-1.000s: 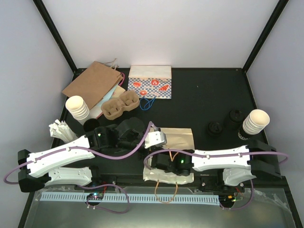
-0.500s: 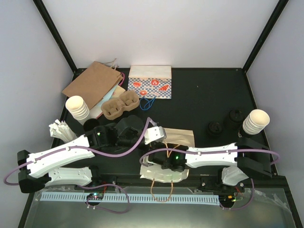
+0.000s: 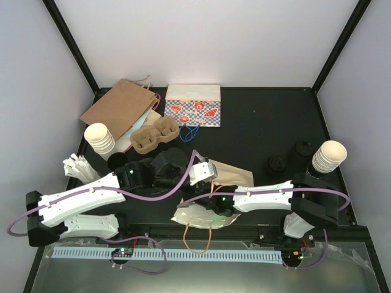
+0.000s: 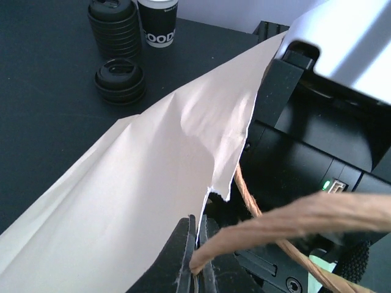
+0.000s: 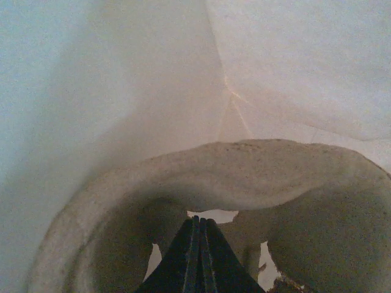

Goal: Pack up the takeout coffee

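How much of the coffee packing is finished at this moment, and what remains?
Done: the white paper bag with a twisted brown handle stands open. In hand: the left claw is shut on its rim beside the handle, holding the mouth up, while the shut right claw reaches inside. Left: no cream paper cup with a black lid shows inside the bag, so the coffee seems not yet packed.

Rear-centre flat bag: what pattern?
The flat bag has blue-and-white checks with red motifs, cream top band; top external view shows it best.
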### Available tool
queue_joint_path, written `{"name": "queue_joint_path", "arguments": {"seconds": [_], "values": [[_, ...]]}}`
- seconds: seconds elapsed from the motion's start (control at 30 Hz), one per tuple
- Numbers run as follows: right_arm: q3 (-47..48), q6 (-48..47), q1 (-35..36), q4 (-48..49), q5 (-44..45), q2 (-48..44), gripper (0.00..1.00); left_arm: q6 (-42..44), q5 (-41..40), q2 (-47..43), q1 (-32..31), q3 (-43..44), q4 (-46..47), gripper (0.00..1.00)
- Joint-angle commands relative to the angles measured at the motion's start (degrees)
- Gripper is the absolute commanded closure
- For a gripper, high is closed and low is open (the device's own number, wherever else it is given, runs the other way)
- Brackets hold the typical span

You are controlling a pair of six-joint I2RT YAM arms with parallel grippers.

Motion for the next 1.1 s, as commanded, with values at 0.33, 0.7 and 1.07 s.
{"name": "queue_joint_path", "arguments": {"seconds": [0.33,0.7,1.07], "values": [[-1.5,-0.9,-3.1,12.3,8.5,-3.1,0.99,-5.0,2.6,-0.2,-3.1,1.1,-3.2,0.98],[2.7,2.7,-2.8,-7.3,-12.8,-11.7,0.99,-12.8,-7.8,0.6,3.2,11.1,-15.2,0.98],[12.4,3.6,-6.3,-23.9,-32.7,-15.6,0.99,-21.8,6.9,4.3,12.4,18.0,-24.5,0.99]]}}
